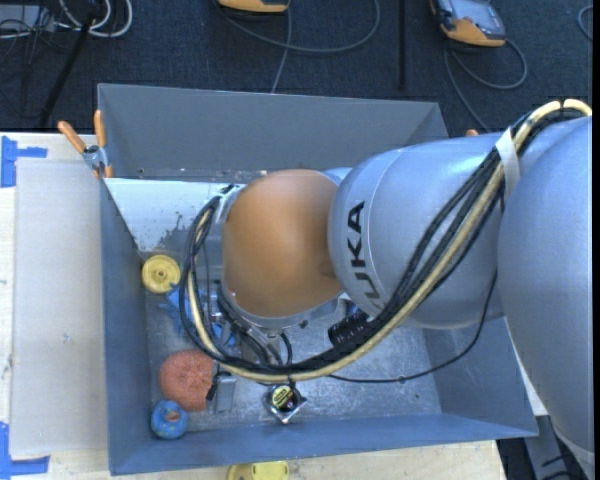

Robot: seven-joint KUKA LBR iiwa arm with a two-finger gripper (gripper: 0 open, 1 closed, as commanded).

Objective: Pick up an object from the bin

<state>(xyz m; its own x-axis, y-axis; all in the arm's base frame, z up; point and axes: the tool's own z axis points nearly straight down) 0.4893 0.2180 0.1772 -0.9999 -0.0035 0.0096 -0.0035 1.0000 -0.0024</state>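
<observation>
- Gripper [248, 360] low in the bin [270, 128], toward the view's left of centre, under the orange wrist cover [278, 243].
- Fingers masked by cover and cables; cannot tell whether spread or pressed together. Nothing seen pinched, so pick judged not yet made.
- Nearest candidates: rust-red fuzzy ball [185, 378] just beside the gripper on the view's left, near the front wall; small black-and-yellow piece [283, 400] just in front of the gripper.
- Further off: blue lump [168, 420] in the front-left corner, close against the ball; yellow disc [161, 273] by the sloped left wall.
- Centre over one thing only before closing.
- Ball judged the easier grip: soft-looking, round, forgiving of a slight offset.
- Little room by the front wall and left slope; keep clear of the metal on the way down.
- Mind the blue lump: risk of a nudge or a double catch.
- Lift straight up; confirm something between the fingers before counting it picked.
</observation>
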